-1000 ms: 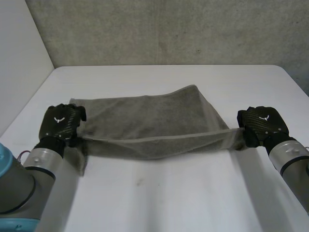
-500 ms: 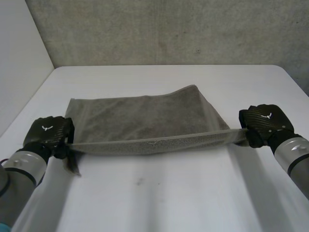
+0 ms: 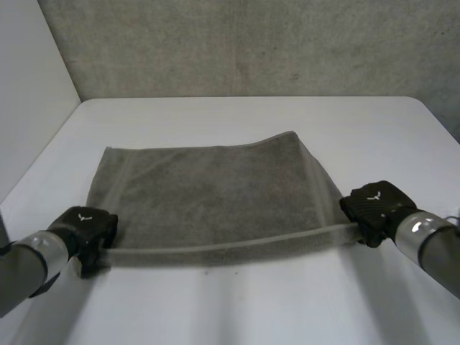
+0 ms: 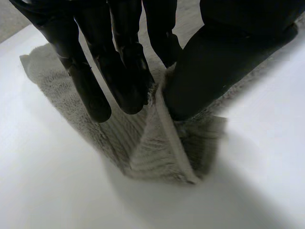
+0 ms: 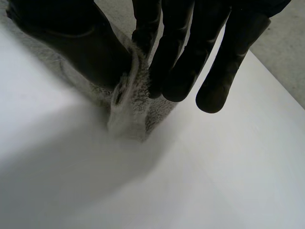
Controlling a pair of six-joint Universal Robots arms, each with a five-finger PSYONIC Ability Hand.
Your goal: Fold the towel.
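A grey towel (image 3: 215, 194) lies spread on the white table (image 3: 251, 302), its near edge pulled taut between my two hands. My left hand (image 3: 88, 226) holds the near left corner; in the left wrist view the towel (image 4: 157, 143) is pinched between the thumb (image 4: 209, 71) and the fingers (image 4: 119, 71). My right hand (image 3: 375, 207) grips the near right corner; in the right wrist view the towel (image 5: 131, 102) is squeezed between the thumb (image 5: 86, 47) and the fingers (image 5: 181, 62). The far edge rests flat on the table.
A grey wall (image 3: 251, 43) rises behind the table's far edge. Bare table surface lies in front of the towel and along its far side.
Both hands have drawn the near edge toward me and down to the table, spreading the towel out flat. The left hand has moved outward and closed on its corner.
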